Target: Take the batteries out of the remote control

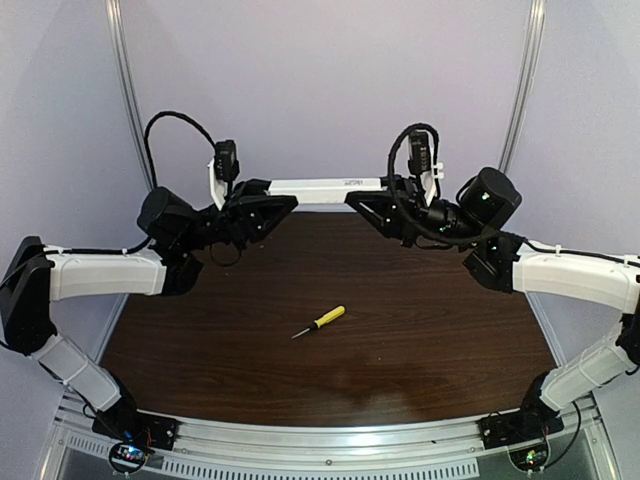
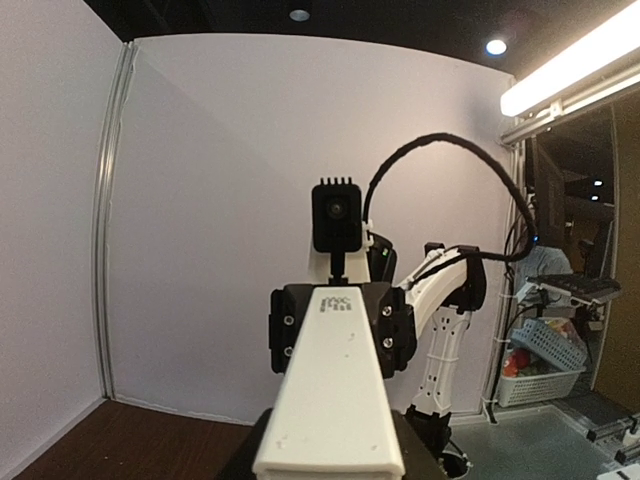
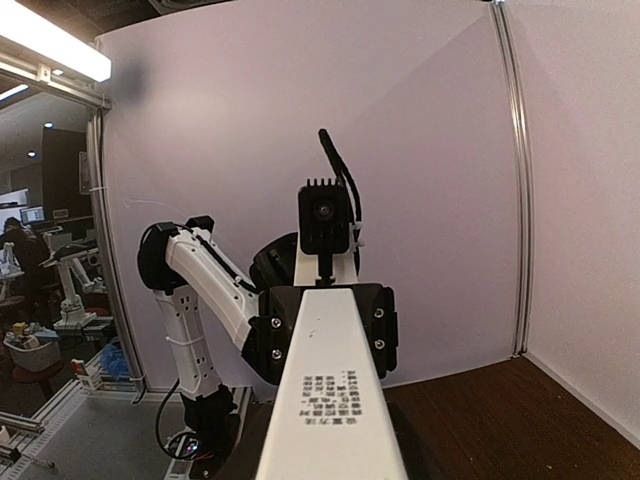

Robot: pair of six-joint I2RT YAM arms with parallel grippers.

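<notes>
— Above the far edge of the surface, what's held?
— A remote control, level in mid-air. Left fingers clamp one end, right fingers the other.
— And below?
— A screwdriver, lying well apart.

Soft, even light fills the top view, leaving a faint sheen on the counter well below the remote control. Both wrist views bow at their edges. A strip light glares above the remote control, whose near end looks soft.
</notes>
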